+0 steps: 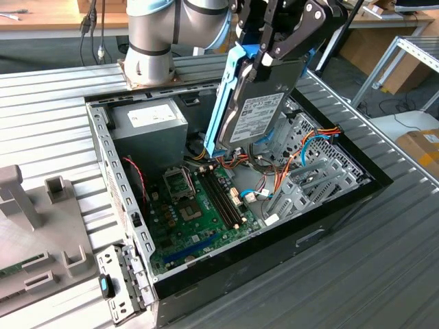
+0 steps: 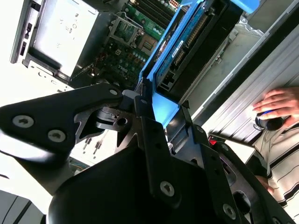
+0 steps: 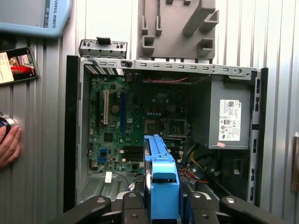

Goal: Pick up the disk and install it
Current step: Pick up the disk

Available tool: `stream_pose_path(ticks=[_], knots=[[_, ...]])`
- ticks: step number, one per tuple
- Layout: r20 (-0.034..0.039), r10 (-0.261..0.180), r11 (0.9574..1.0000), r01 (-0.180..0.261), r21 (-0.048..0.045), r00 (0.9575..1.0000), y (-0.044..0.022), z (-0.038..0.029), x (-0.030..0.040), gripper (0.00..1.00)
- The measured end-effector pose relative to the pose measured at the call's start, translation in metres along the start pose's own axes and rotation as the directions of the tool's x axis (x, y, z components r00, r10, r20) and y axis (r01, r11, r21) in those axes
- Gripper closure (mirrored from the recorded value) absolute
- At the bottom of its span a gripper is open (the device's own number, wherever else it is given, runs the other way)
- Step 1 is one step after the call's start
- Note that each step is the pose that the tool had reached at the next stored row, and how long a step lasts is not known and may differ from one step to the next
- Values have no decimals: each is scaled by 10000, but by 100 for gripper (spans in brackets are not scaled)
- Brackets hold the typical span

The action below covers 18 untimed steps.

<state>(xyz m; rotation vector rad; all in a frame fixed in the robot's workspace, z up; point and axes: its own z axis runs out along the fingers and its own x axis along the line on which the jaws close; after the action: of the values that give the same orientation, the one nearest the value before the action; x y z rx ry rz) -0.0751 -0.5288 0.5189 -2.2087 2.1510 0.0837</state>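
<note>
At the exterior view's left you have a pale grey plastic fixture (image 1: 31, 219) with upright blocks, lying on the ribbed metal table (image 1: 370, 288). Just beside it, by the corner of the case, lies a small perforated metal bracket (image 1: 115, 282) with a blue tab.

Next comes the open black computer case (image 1: 322, 236), lying on its side. Inside it, a grey power supply box (image 1: 147, 122) sits at the far end, and the green motherboard (image 1: 195, 209) covers the floor below it.

Over the middle of the case your black gripper (image 1: 266, 56) is clamped on the top end of the disk (image 1: 257, 110), a slim dark grey hard drive in a bright blue plastic carrier frame. The disk hangs on end, tilted, with its labelled face towards the exterior camera. Its lower end hangs in the air above the bundle of orange and red cables (image 1: 236, 159), between the motherboard and the bare metal drive cage (image 1: 319, 175). In the first wrist view the blue frame of the disk (image 3: 161, 179) is pinched between the black fingers (image 3: 133, 207), above the open case.

Further to the exterior view's right, off the table, stands a brown cardboard box (image 1: 422, 147). In the first wrist view a person's hand (image 3: 8, 145) rests on the table beside the case.
</note>
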Motion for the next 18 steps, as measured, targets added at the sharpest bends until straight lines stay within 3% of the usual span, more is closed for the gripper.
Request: stream_pose_path(ticks=[6,10,15,18], knots=[[2,0,10000,0,1,10000,0,1,7,63],[1,-1,10000,1,0,10000,3,-11,144,63],[2,-1,10000,1,1,10000,6,-17,236,63],[2,-1,10000,1,1,10000,8,-24,325,63]])
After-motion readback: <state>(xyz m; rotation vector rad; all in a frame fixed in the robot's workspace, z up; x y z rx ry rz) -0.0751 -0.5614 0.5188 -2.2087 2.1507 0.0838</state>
